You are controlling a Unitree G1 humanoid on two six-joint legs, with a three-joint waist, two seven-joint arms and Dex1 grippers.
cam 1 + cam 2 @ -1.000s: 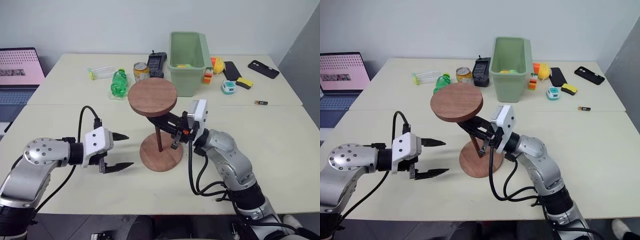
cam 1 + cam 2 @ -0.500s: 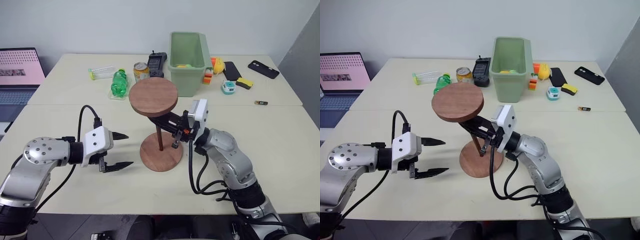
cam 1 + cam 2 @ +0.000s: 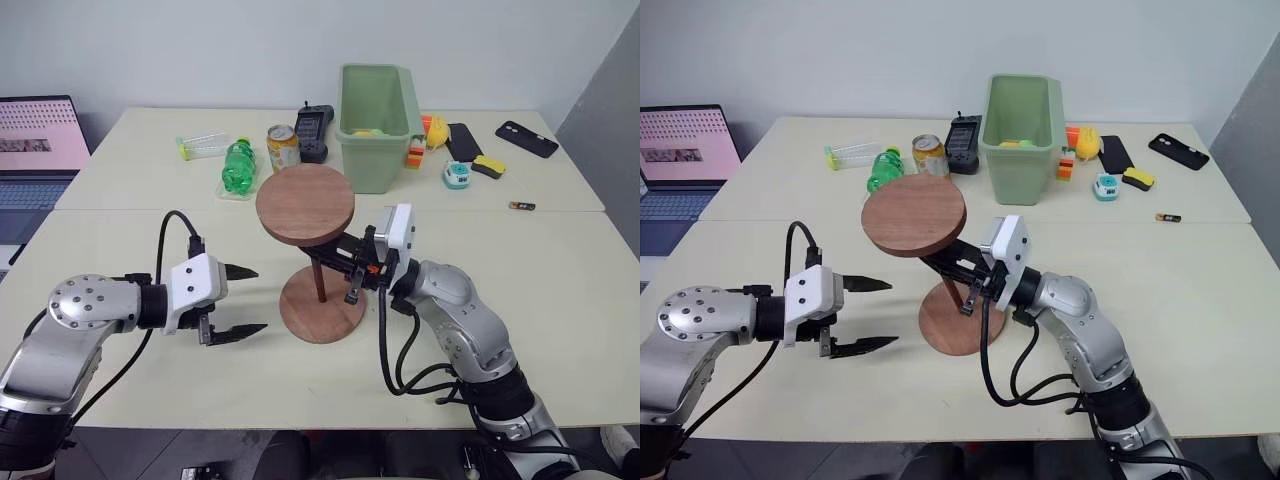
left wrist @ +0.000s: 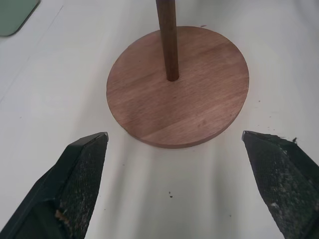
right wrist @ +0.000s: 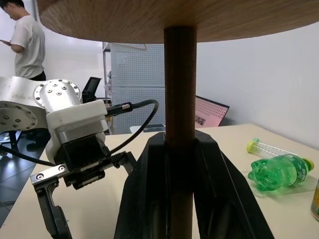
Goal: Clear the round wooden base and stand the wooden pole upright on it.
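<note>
So the left gripper (image 3: 238,302) hangs low over the table (image 3: 560,300) with its fingers spread wide, holding nothing, just left of the round wooden base (image 3: 322,303). It hasn't budged since a second ago. The right gripper (image 3: 330,258) reaches in sideways from the right, fingers pinched on the wooden pole (image 3: 317,277) partway up the rod. The pole's foot sits in the middle of the base, disc end on top. Compared with a second ago the top disc has dropped a bit and looks more tilted toward the front, so the pole leans a little more. Further back are a green bottle (image 3: 237,168), a can (image 3: 283,146) and a green bin (image 3: 378,98).
</note>
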